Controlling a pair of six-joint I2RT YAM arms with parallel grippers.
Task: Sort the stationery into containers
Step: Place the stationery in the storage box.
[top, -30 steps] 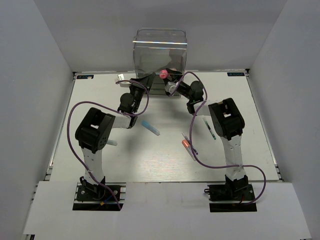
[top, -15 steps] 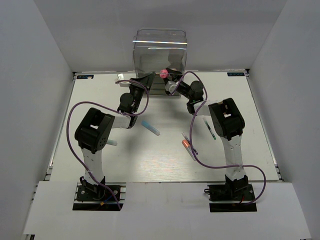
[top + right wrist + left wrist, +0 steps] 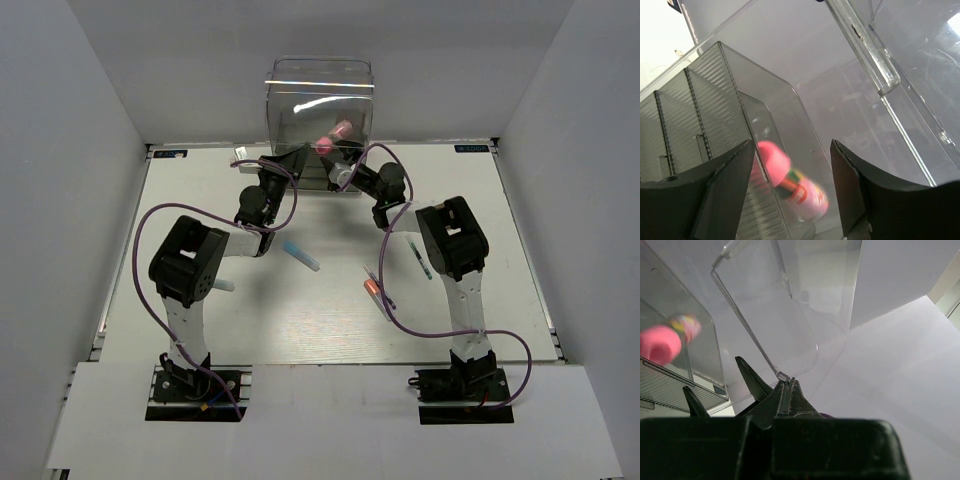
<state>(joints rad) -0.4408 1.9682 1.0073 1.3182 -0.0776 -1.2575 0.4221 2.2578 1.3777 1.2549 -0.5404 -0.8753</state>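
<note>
1. Inside the clear box (image 3: 320,75), next to its ribbed drawers, the pink tube (image 3: 790,187) showed up tilted and blurry, seen through the wall.
2. The right gripper (image 3: 791,145) sat just in front of it with its jaws spread wide. The tube was clear of both fingers, so it held nothing.
3. The left gripper (image 3: 784,390) was pinched fully closed on the corner of the box's clear flap (image 3: 770,315).
4. Out on the table (image 3: 300,335), well apart from the box, lay a blue-capped marker (image 3: 301,256), an orange-tipped pen (image 3: 377,295), a dark pen (image 3: 419,257) and a mint bar (image 3: 222,286).
</note>
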